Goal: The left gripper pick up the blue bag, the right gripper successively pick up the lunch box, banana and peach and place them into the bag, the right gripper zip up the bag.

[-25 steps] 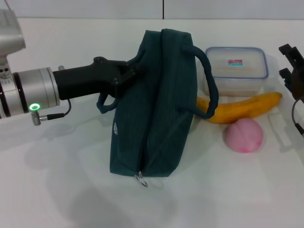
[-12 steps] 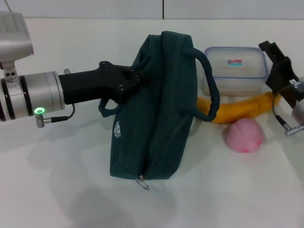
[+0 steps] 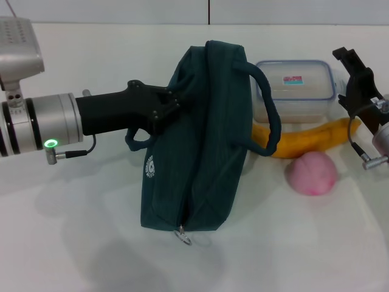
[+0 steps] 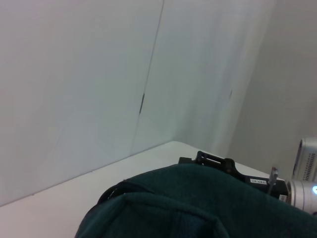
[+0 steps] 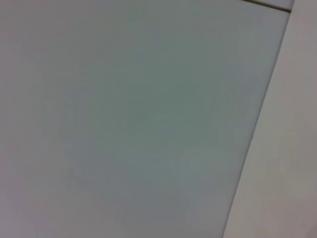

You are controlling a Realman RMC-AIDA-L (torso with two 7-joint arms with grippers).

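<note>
We see the left gripper [image 3: 172, 103] reaching in from the left of the head view, its jaws pressed together on the fabric at the upper left edge of the blue bag [image 3: 200, 146]. The bag stands on the white counter [image 3: 73, 231], leaning a little, its zip running down the middle to the ring pull [image 3: 182, 234] at the near end. One loop handle [image 3: 267, 109] arches out on the bag's right side, and the other hangs below the left gripper. Compared with half a second ago, the left arm and the bag look unchanged.

The right gripper [image 3: 352, 76] is at the far right edge, just beside the right end of the lunch box [image 3: 295, 91], with its two black fingers pointing up and away from us. Its jaws are spread wide. A second ago it sat lower at the very edge of the view; half a second ago it had come in towards the lunch box, and now it stands in nearly the same place, slightly further right.

The lunch box has shifted since the earlier frames: it now lies a little further left, its left end just behind the bag's handle. The banana [image 3: 310, 139] lies in front of the lunch box, its left end hidden behind the handle. The peach [image 3: 312, 173] rests in front of the banana, in the same spot as before.

In the left wrist view, we see only the top of the bag's teal fabric [image 4: 198, 208] and the right arm beyond it. The right wrist view shows only a plain pale surface.
</note>
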